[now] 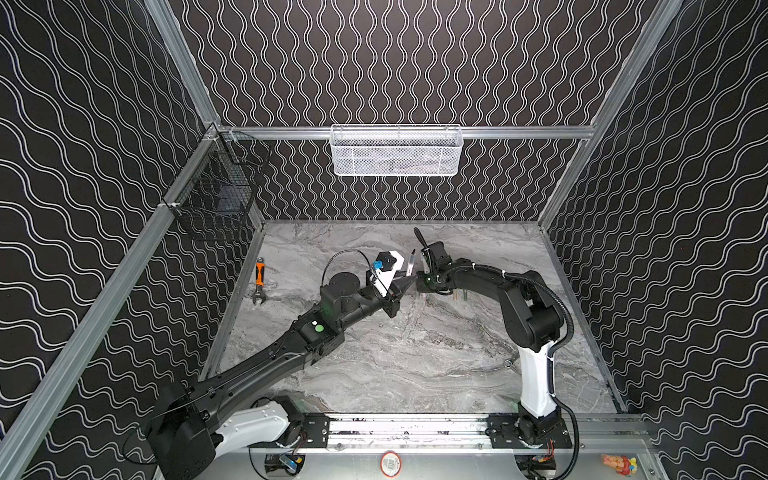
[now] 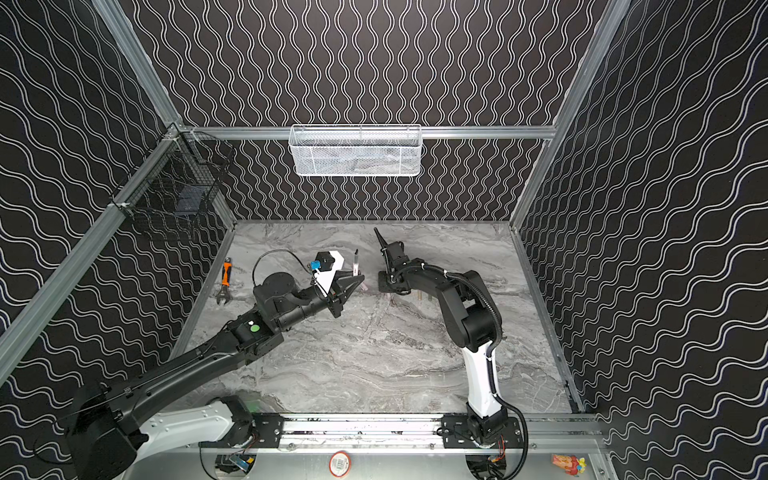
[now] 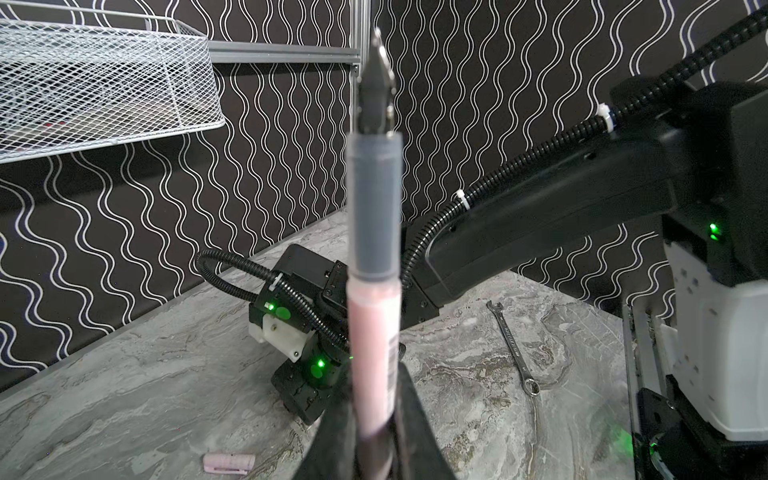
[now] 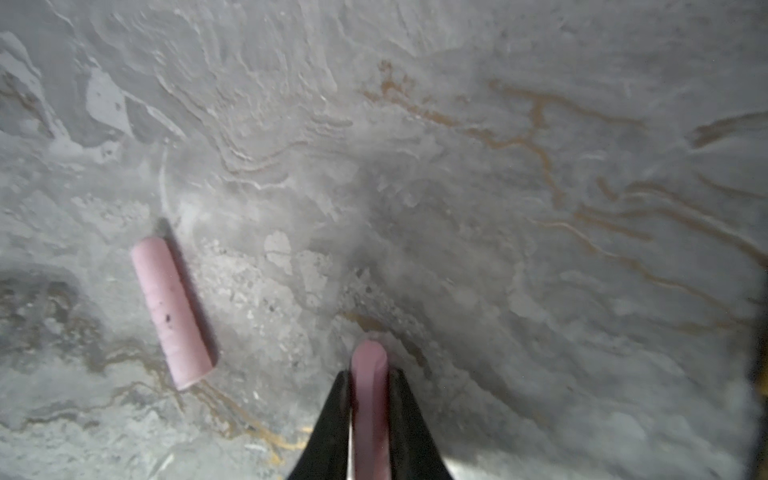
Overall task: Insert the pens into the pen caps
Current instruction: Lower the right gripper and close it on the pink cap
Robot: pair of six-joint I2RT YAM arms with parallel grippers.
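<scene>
Near the far middle of the marble table, the left gripper pinches a pale pink pen low on its barrel, tip up. The right gripper clamps a pink cap; a second cap lies loose. Likely light, stiff, slick: hold mid-body. Wavy black walls surround.

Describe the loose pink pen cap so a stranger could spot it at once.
On the grey marble tabletop, look beside the right pincer. A short pale pink tube lies flat there. Its twin cap is clamped in that pincer; this one lies free.
</scene>
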